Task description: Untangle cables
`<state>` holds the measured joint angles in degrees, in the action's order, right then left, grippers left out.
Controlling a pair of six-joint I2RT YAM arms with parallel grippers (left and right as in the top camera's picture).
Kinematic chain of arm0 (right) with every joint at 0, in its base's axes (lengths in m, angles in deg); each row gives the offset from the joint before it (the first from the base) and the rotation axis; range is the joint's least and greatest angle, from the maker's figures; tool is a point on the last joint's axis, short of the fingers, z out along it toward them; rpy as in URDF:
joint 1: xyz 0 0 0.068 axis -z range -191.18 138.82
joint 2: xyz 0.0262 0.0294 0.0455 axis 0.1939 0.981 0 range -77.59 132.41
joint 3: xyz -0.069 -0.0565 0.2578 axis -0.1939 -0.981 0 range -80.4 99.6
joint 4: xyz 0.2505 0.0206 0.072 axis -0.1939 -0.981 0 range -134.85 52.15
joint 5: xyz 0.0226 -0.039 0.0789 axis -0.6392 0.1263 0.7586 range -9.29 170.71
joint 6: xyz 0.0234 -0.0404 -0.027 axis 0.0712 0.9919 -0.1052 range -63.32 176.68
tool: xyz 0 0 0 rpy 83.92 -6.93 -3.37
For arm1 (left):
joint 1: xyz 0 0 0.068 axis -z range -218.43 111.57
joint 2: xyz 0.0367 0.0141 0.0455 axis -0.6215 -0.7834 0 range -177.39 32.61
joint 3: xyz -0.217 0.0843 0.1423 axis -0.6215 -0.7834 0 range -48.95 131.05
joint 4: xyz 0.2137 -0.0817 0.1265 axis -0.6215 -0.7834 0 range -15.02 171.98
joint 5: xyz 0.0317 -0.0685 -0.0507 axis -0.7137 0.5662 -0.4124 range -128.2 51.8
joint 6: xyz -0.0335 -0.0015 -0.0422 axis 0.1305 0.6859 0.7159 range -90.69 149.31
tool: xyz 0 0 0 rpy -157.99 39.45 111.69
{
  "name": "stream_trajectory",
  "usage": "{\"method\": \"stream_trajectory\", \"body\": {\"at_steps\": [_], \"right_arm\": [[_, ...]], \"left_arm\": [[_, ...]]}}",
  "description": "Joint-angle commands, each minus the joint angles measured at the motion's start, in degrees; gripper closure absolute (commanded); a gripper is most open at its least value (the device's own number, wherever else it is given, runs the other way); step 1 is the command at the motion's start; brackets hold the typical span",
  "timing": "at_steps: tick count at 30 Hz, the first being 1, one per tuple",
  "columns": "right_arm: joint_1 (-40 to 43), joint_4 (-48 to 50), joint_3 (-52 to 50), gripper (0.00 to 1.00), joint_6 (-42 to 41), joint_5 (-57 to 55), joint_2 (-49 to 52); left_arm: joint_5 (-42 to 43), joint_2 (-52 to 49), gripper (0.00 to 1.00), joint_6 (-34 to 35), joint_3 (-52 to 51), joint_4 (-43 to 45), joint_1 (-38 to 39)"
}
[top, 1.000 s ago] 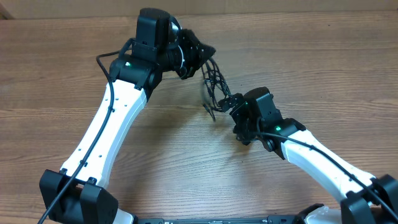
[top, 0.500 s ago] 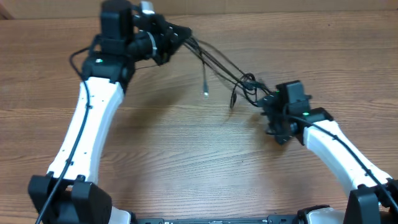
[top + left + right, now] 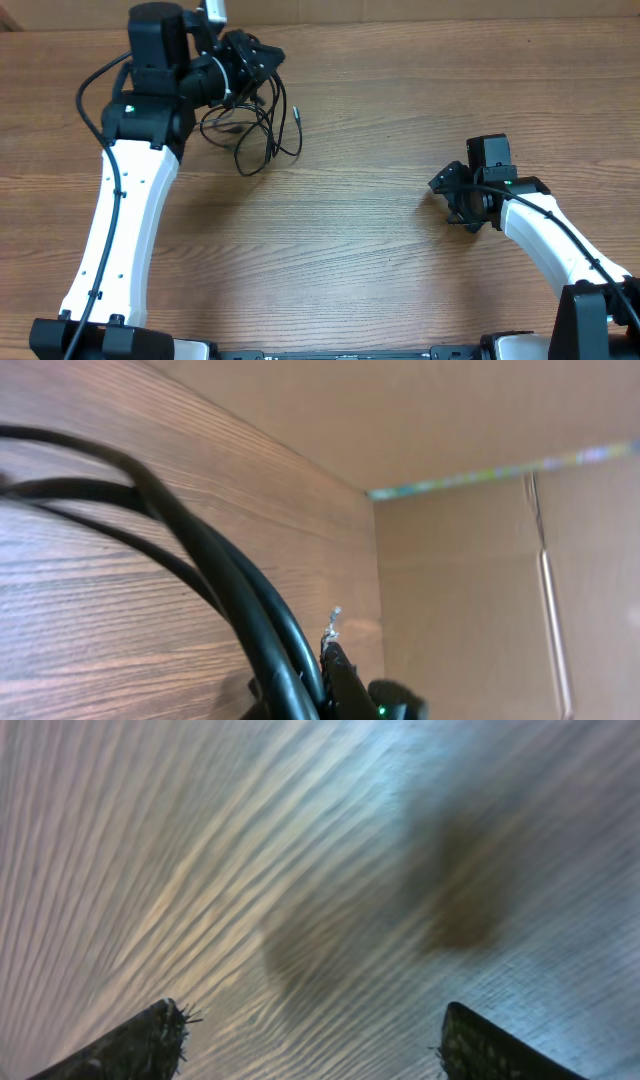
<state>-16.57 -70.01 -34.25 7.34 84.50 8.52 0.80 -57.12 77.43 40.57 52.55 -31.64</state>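
A wood-grain table [image 3: 380, 90] fills the overhead view.

Overhead view:
- The left end effector [image 3: 250, 62] sits at the upper left of the frame, clenched on the cables [image 3: 255, 130].
- The cables hang from it as a bundle of loose loops, the lower loops over the table just below the grip. They are not yet separated.
- One plug [image 3: 296, 113] sticks out at the right edge of the bundle.
- The right end effector [image 3: 452, 190] is at the right of the frame, well apart from the cables, and carries nothing.
- Judgement: the high left-side grip lets the loops fall open, so single strands can be told apart.

Left wrist view:
- Several black cables [image 3: 200, 550] run from the left edge down to the fingertips at the bottom centre, bunched together there.
- Behind them lie the table and a cardboard wall [image 3: 470, 590].

Right wrist view:
- The picture is blurred.
- Both fingers [image 3: 140, 1040] stand wide apart at the lower corners, with bare table between them. The right end effector is released and empty.
- Judgement: it is free to take a strand.
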Motion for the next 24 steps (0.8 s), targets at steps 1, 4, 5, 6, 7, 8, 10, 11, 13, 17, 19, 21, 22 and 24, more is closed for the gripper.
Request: {"method": "stream_trajectory", "body": {"at_steps": [1,4,5,6,7,8,10,11,13,17,19,21,22,24], "right_arm": [[-0.1,3.2,0.1,0.15,10.2,11.2,-1.0],[-0.1,7.9,0.1,0.09,17.2,22.6,-2.3],[-0.1,9.9,0.1,0.08,19.0,26.3,-2.7],[-0.1,11.5,0.1,0.07,20.2,28.9,-3.0],[-0.2,13.5,0.1,0.05,21.1,31.3,-3.0],[-0.3,15.3,0.1,0.04,21.2,32.2,-3.0],[-1.0,17.6,0.1,0.03,21.2,31.9,-3.0],[-1.3,19.0,0.1,0.02,21.1,31.9,-3.0],[-2.1,22.1,0.1,0.02,20.9,31.9,-3.0],[-3.8,28.1,0.1,0.02,19.1,31.3,-3.0],[-5.5,28.4,0.1,0.02,17.9,26.6,-3.0],[-8.2,26.6,0.1,0.02,15.6,16.3,-2.8],[-9.7,25.5,0.1,0.00,14.6,11.8,-2.6],[-11.6,25.0,0.1,0.00,14.6,9.4,-2.0]], "left_arm": [[3.2,0.9,0.96,-8.0,1.4,1.3,2.8],[3.5,0.9,0.96,-9.5,1.4,2.0,5.0],[3.5,0.9,0.96,-9.6,1.4,2.4,5.7],[3.6,0.9,0.96,-9.6,1.4,2.9,6.3],[4.1,0.9,0.96,-9.6,1.4,3.7,6.9],[4.7,0.9,0.96,-9.6,1.4,4.4,7.3],[6.0,0.9,0.96,-9.3,1.4,5.5,8.2],[6.9,0.9,0.96,-9.3,1.4,5.7,8.6],[8.0,0.9,0.96,-9.4,1.4,5.5,9.5],[9.1,0.9,0.96,-9.2,1.4,6.2,11.2],[10.4,0.9,0.96,-7.2,1.4,8.5,11.8],[13.3,1.0,0.96,-4.5,1.4,13.4,12.2],[15.1,1.0,0.96,-2.7,1.4,16.6,12.2],[17.3,1.0,0.96,0.4,1.4,21.9,12.2]]}}
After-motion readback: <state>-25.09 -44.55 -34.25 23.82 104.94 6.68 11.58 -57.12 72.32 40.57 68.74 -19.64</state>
